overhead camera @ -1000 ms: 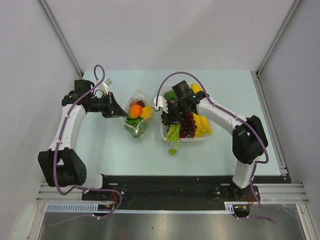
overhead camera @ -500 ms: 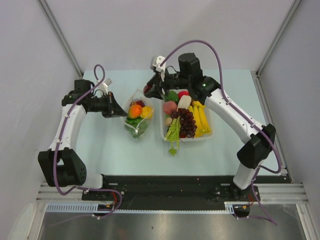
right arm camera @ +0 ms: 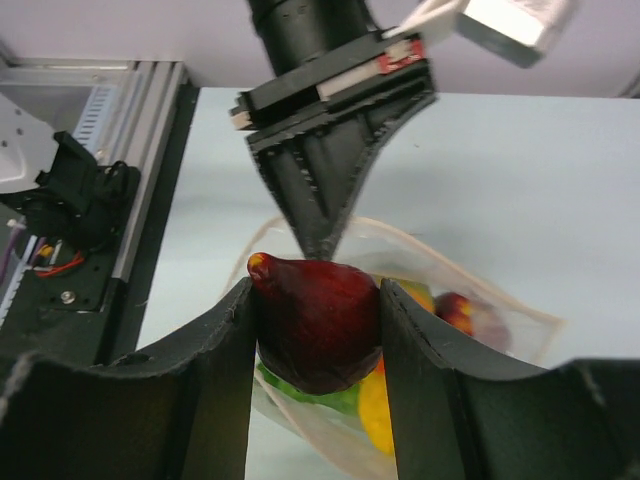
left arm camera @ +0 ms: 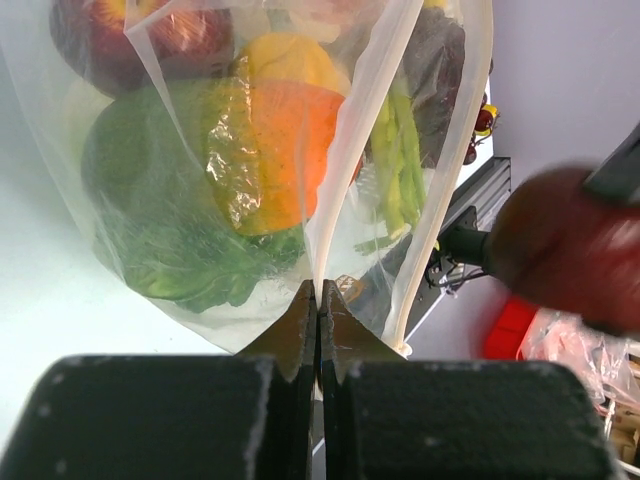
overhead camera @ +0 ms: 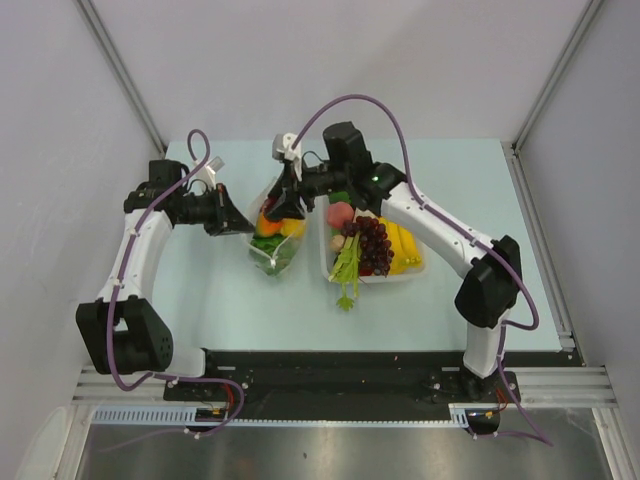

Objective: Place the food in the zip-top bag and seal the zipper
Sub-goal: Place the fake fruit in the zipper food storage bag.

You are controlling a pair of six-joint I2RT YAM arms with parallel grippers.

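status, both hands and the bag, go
Left hand shut on the zip-top bag rim, holding it up. Right hand clamped on a dark red fruit, over the bag. Nothing seen blocking the opening.

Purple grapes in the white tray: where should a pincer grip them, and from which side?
Probably from straight above, closing across the middle of the purple grapes. The bunch lies lengthwise in the white tray, whose walls block a side approach. The green stalk and yellow fruit flank it closely, so the opening should be narrow.

No text can be read; a small red label bears marks too tiny to make out.
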